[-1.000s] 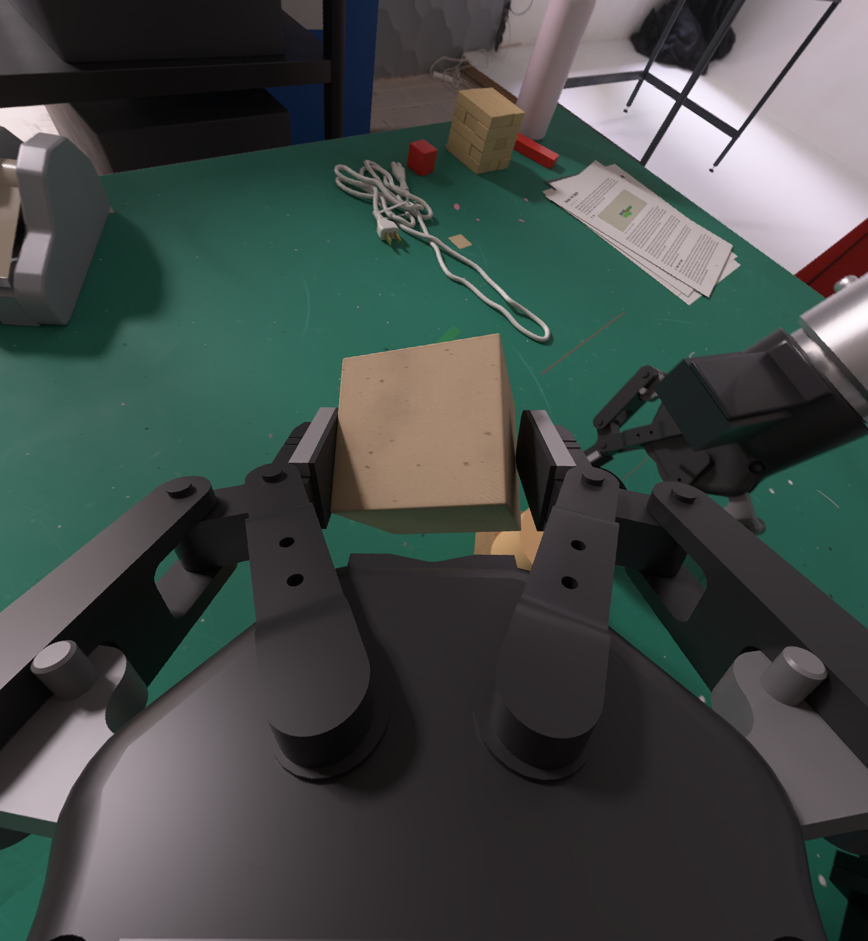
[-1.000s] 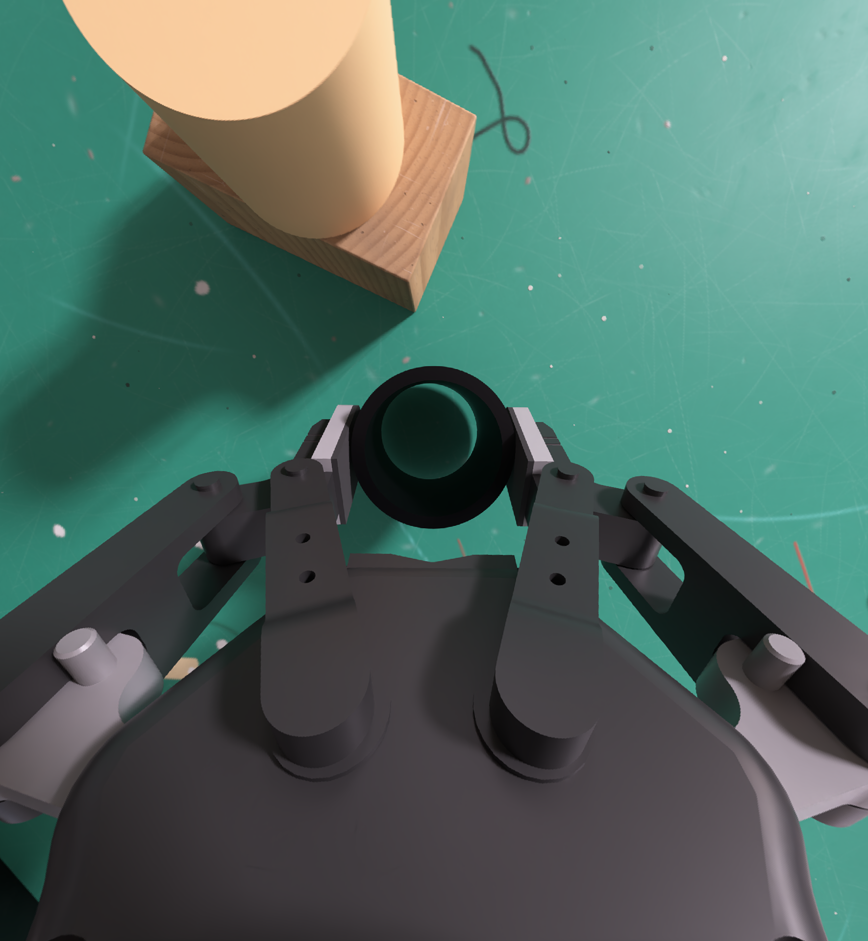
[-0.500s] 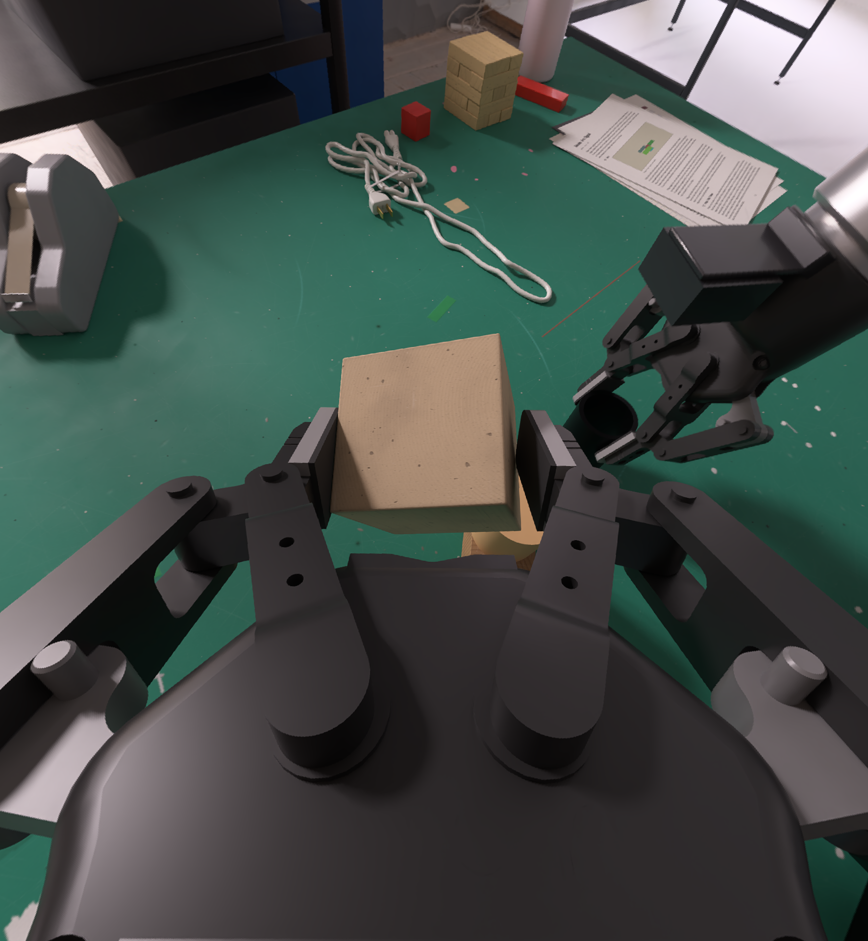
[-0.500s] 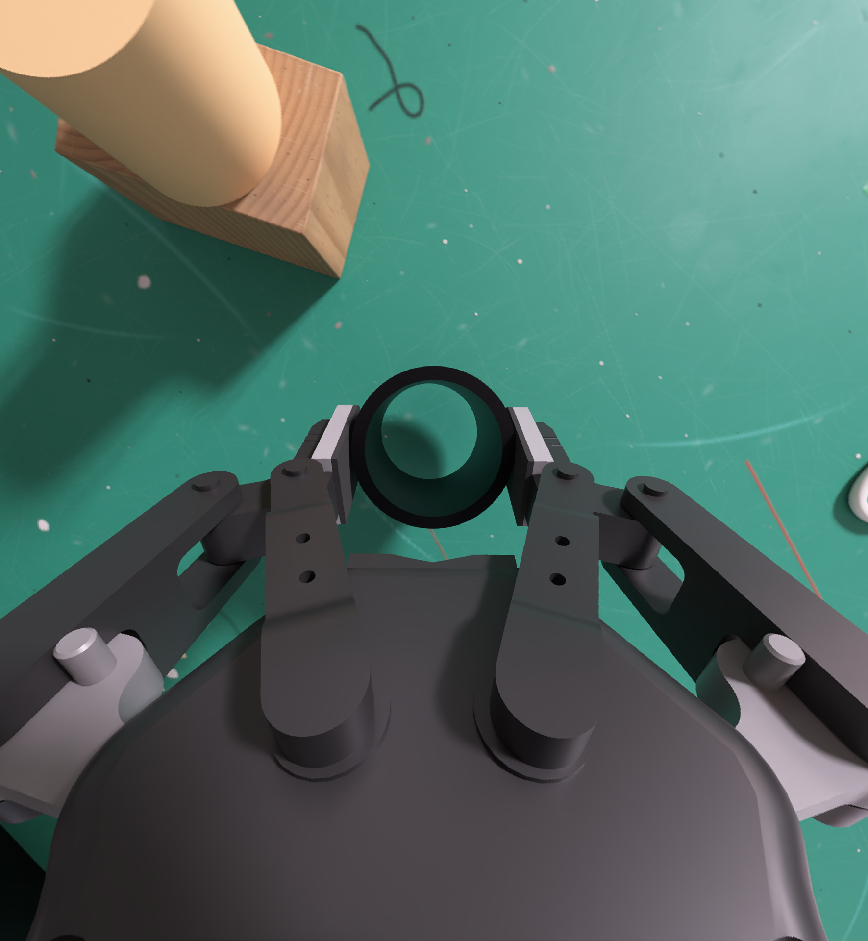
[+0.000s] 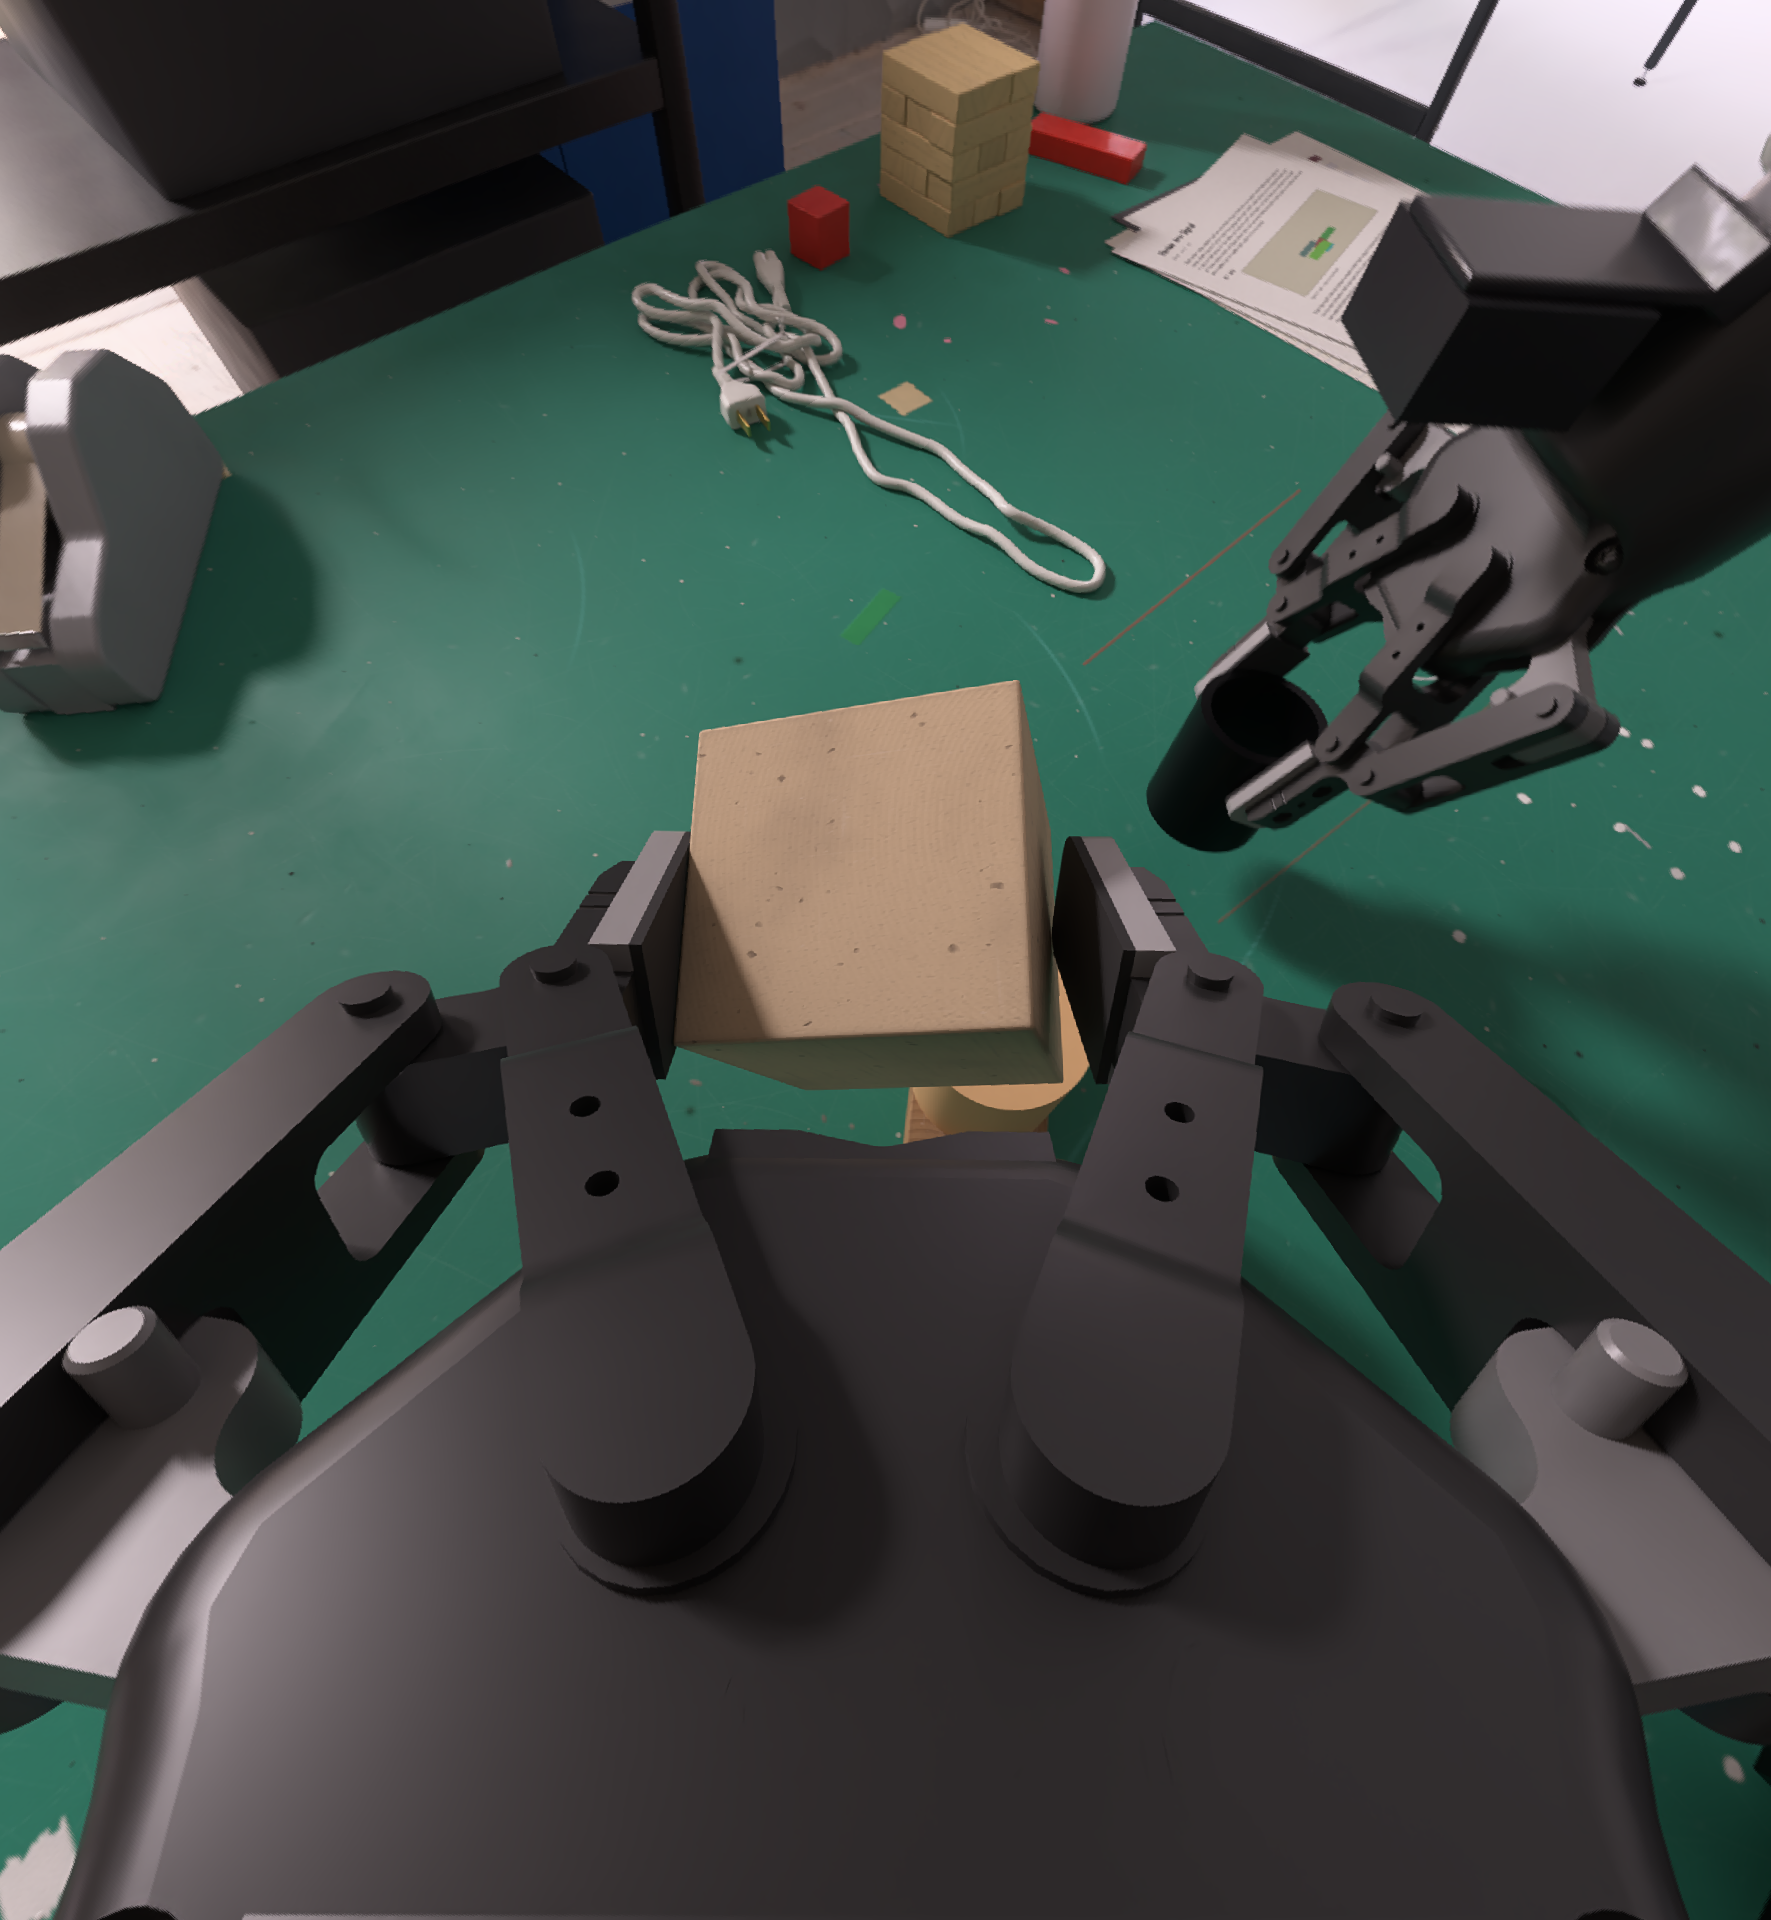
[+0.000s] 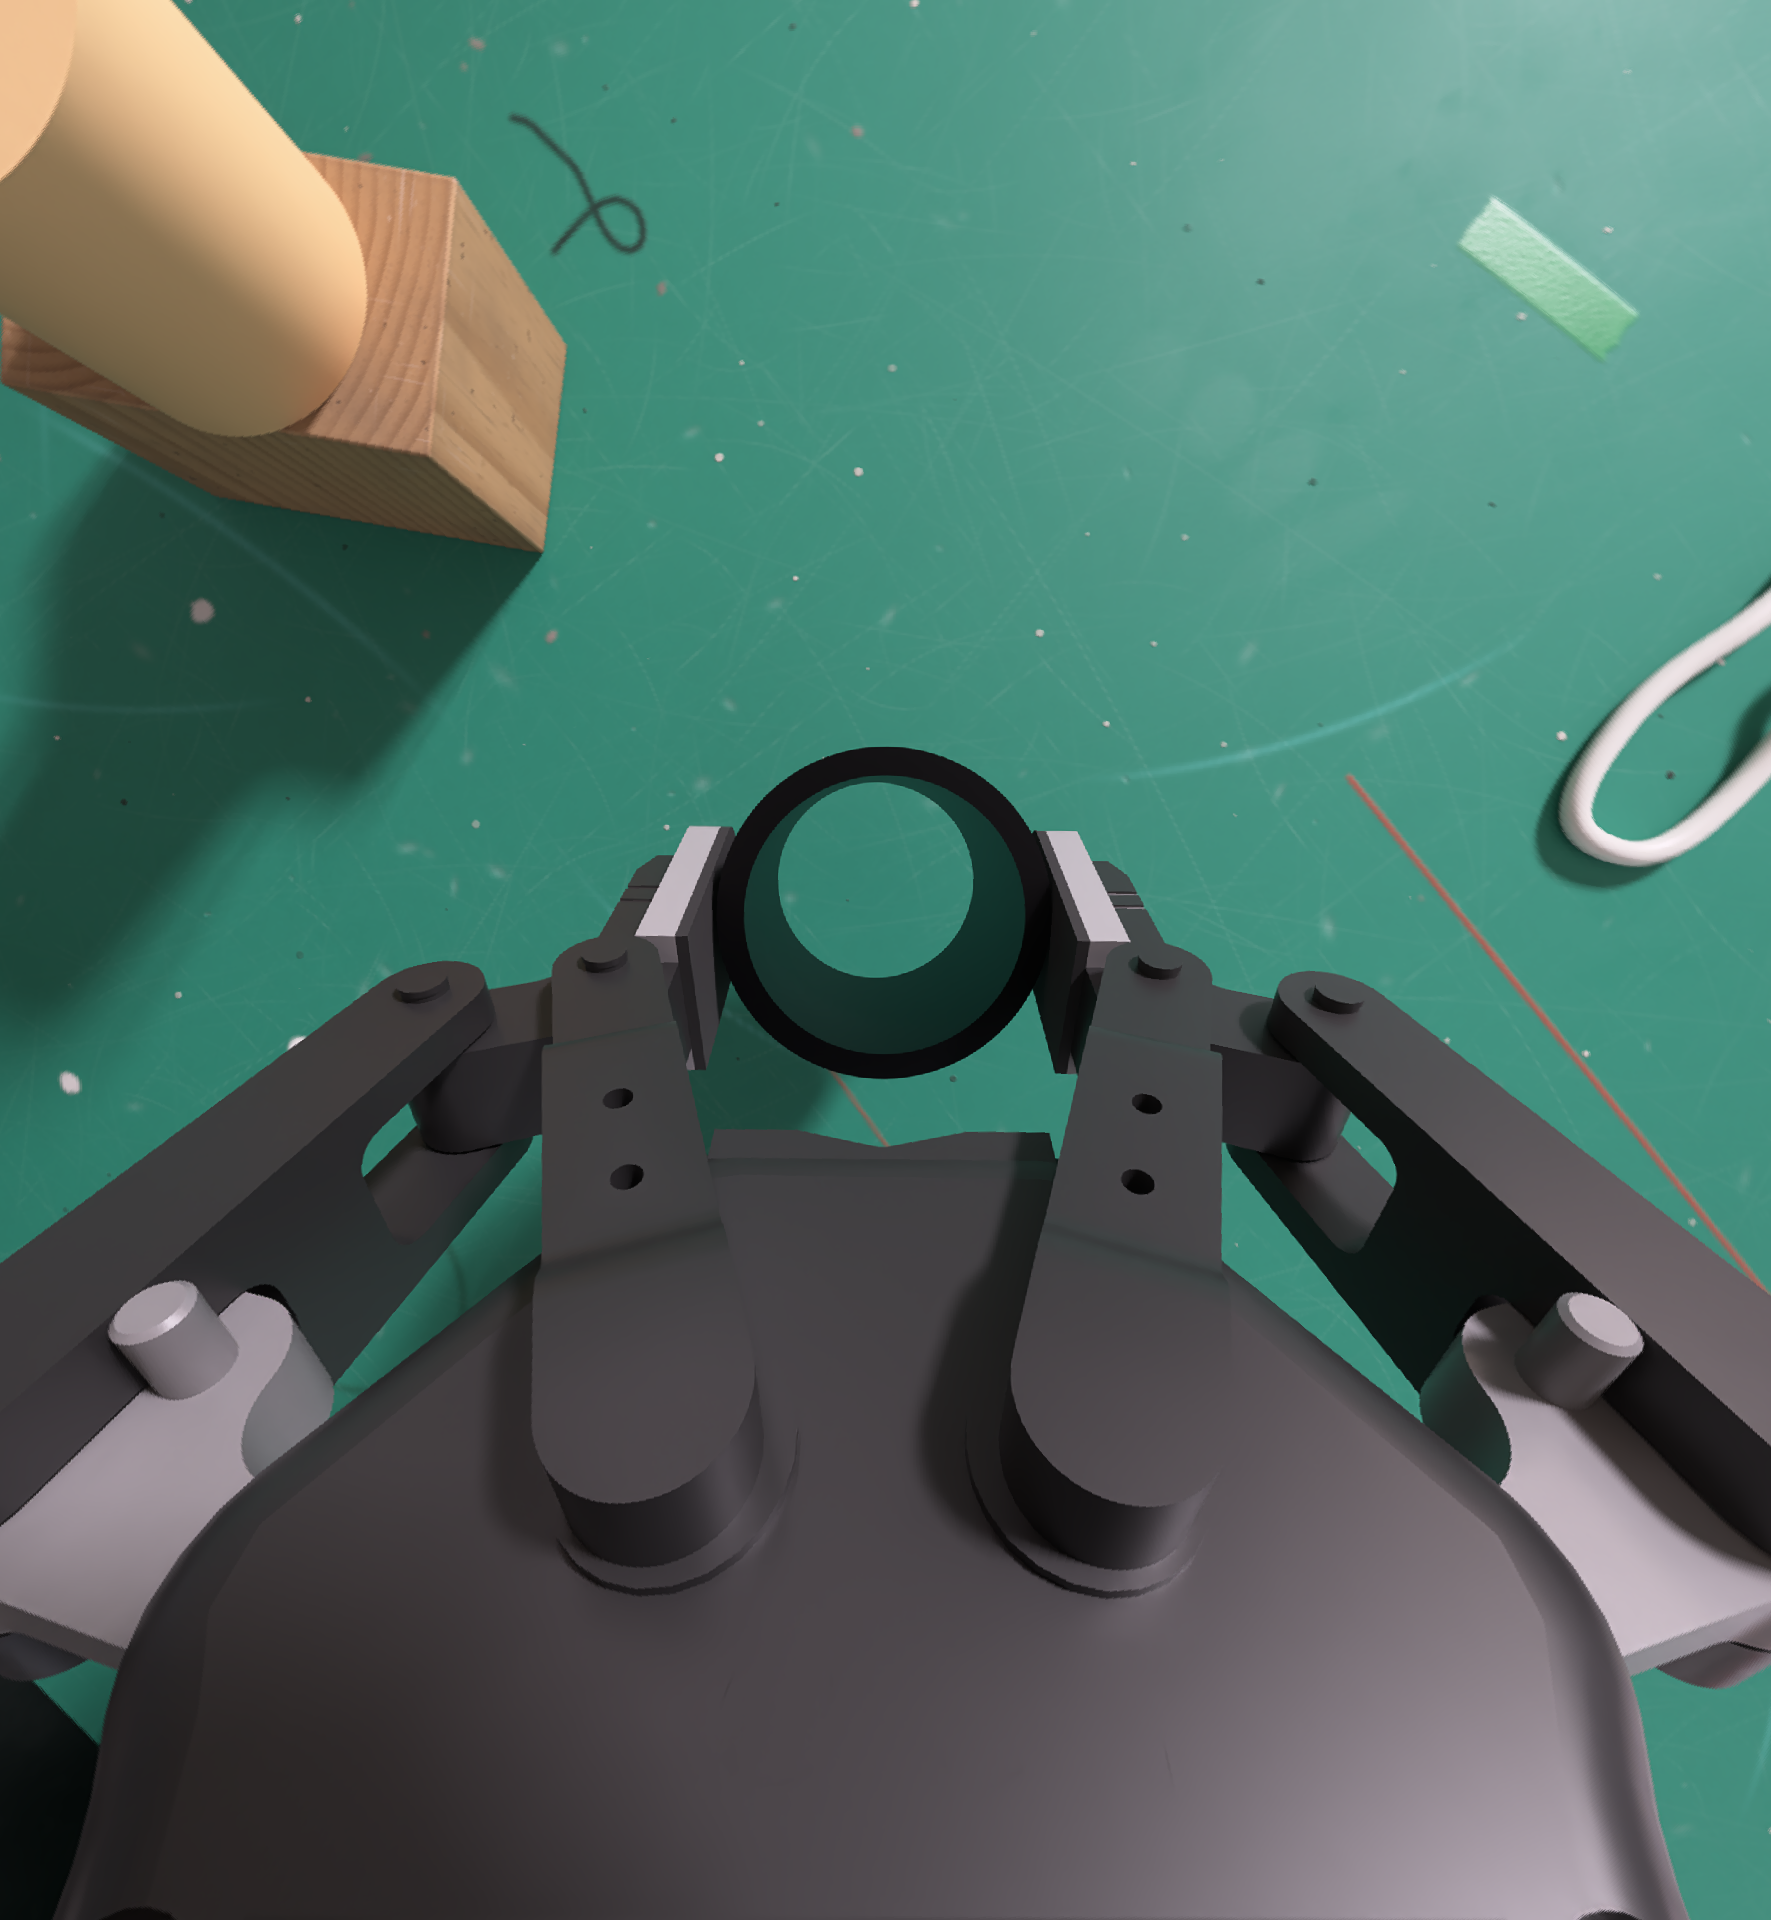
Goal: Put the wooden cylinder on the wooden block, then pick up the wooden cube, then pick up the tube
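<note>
A: What does the left tool have?

B: Its flat dark pads are clamped on two opposite faces of the wooden cube, pale, speckled, matte, sharp-edged, held clear of the green surface.

A: And the right tool?

B: Closed on the tube, a smooth black hollow cylinder with a thin wall. Its long axis runs along the fingers, so the right wrist view looks straight through the bore to the scuffed surface below.

A: The rest?

B: The wooden cylinder, smooth and light tan, stands upright on the wooden block, which shows clear grain and lies flat on the surface, apart from the tube. A white cable lies farther out.
</note>
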Tool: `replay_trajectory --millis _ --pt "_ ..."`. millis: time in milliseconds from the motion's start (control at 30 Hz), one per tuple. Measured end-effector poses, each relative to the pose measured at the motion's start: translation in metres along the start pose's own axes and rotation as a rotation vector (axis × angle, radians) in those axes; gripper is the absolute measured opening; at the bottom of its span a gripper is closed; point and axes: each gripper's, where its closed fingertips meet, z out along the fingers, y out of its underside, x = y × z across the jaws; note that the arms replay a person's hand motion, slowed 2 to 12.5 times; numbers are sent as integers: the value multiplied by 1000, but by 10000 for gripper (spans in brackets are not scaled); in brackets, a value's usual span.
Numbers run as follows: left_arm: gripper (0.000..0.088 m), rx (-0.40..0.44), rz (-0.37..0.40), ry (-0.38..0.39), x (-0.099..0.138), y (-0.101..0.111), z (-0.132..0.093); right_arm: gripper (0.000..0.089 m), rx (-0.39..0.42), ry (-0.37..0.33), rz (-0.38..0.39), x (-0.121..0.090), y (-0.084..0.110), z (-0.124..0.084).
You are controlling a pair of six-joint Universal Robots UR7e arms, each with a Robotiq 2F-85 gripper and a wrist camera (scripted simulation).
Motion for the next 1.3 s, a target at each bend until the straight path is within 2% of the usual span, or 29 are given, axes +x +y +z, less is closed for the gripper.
replay_trajectory --millis 233,700,967,1300 --pt "594 -33 17 26 15 7 8 490 43 27 54 13 3 -15" --pt "594 -110 72 9 31 25 25 490 126 86 121 31 6 -48" --pt "594 -149 96 -18 33 32 31 490 163 119 139 37 8 -64" --pt "594 -158 104 -54 31 36 35 490 196 153 154 40 12 -83"
